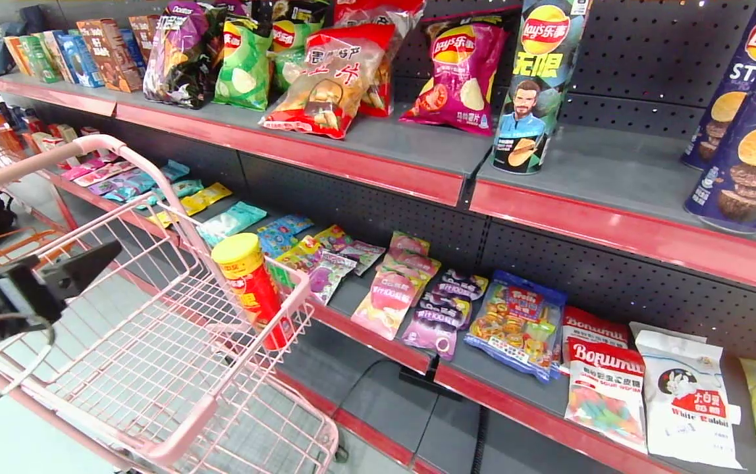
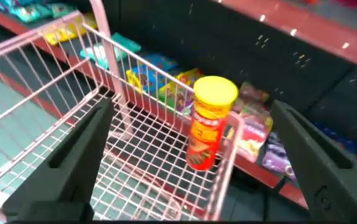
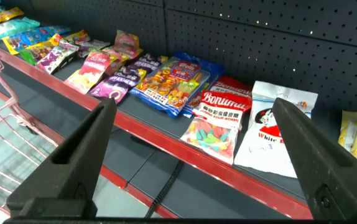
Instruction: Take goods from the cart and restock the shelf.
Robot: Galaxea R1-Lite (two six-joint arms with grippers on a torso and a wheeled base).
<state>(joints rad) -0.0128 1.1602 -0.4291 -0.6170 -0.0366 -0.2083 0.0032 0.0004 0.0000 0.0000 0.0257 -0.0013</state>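
The pink wire cart (image 1: 154, 368) is a basket of thin coated rods with a thicker rounded rim and a tubular handle. It holds one item, a red canister (image 1: 251, 289). This smooth cylinder with a yellow lid stands upright in the cart's corner nearest the shelf, against the wire wall. In the head view the canister's foot shows through the wires.

The left gripper (image 2: 192, 109) hangs over the cart's open top on the side away from the canister. Its two black wedge-shaped fingers (image 2: 82, 155) are spread wide, and nothing is between them. In the head view only part of it shows at the cart's handle side, and the frame edge cuts off the rest.

The right gripper (image 3: 194, 106) is past the cart's shelf-side end, with its fingers also spread wide and empty.

Beside the cart runs the lower shelf (image 1: 378, 339), a grey board with a glossy red front lip and a black perforated back panel. Soft flat packets lie on it:
- pink pouches (image 1: 394, 289)
- purple pouches (image 1: 447, 309)
- a clear blue-edged candy bag (image 1: 516, 322)
- a red-topped gummy bag (image 1: 605, 388)
- a white bag (image 1: 687, 395)

Farther from the cart the yellow packets are cut by the frame.

Above the cart's level, the upper shelf (image 1: 365, 161) carries puffy crinkled chip bags (image 1: 325, 79) leaning back, a tall tube (image 1: 536, 85) standing upright, and blue tubes (image 1: 747, 131) that are partly out of frame. Boxes at its far end, beyond the cart's handle, are too small to make out.
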